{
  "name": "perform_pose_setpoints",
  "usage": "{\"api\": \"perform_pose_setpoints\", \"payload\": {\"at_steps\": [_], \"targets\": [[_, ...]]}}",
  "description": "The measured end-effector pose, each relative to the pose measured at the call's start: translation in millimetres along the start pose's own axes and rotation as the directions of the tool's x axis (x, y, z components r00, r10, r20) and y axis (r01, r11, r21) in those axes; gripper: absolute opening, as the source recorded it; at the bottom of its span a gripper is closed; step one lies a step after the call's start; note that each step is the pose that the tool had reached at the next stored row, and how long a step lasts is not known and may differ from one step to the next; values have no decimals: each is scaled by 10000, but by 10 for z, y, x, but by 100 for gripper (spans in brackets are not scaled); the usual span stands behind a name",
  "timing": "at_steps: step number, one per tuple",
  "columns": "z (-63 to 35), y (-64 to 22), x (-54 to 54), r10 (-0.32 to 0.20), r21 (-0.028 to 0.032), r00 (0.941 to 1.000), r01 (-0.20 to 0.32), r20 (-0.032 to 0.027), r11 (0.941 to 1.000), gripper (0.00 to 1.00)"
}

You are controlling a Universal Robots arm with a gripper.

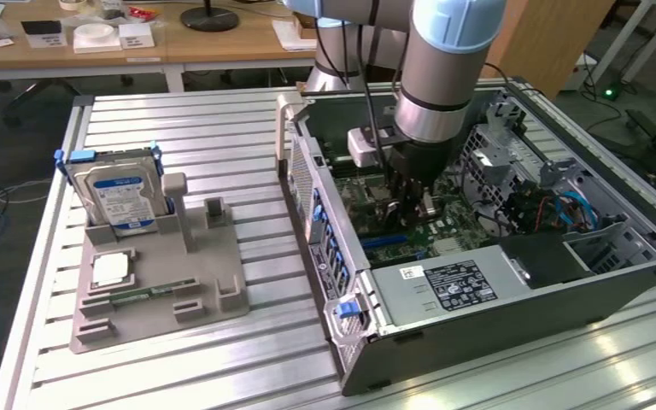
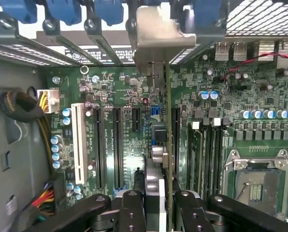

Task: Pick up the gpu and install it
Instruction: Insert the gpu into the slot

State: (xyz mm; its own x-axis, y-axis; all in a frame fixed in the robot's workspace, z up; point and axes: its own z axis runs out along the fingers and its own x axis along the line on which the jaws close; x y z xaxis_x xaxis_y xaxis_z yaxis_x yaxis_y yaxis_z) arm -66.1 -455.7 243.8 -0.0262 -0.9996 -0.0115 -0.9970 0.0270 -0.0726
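Gpu (image 2: 167, 145) stands on edge between the jaws, seen edge-on in the wrist view as a thin green strip over the motherboard (image 2: 129, 121); its long axis runs along the row of black expansion slots (image 2: 118, 145), and its metal end bracket (image 2: 156, 41) points at the case's rear slot openings with their blue clips; whether its lower edge sits in a slot I cannot tell; the jaws are drawn narrow, holding the card by its two faces, one black finger (image 2: 132, 212) on either side.

From the exterior view's left: a slatted metal bench (image 1: 225, 137) carries a grey holder tray (image 1: 151, 290); a silver hard drive (image 1: 117, 198) with a blue-and-white label stands upright at the tray's far end, and a slim green memory stick (image 1: 134, 296) lies flat in a groove nearer the camera; a small white-topped chip (image 1: 109, 270) rests just beside it. Further right lies the open computer case (image 1: 351, 342), its side off; the arm (image 1: 448, 68) reaches straight down into it, the gripper (image 1: 406, 205) low over the motherboard near the case's middle; the power supply (image 1: 453, 286) with its labels sits at the near end, and the drive cage (image 1: 601, 248) at the exterior view's right.
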Motion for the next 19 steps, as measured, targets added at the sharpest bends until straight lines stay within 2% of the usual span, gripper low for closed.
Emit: {"api": "perform_pose_setpoints", "payload": {"at_steps": [4,8,19], "targets": [[20,52,1,-3,-1,10000,3,-1,10000,28],[65,64,3,-32,-1,10000,32,1,10000,28],[84,89,3,-81,1,10000,81,9,10000,28]]}}
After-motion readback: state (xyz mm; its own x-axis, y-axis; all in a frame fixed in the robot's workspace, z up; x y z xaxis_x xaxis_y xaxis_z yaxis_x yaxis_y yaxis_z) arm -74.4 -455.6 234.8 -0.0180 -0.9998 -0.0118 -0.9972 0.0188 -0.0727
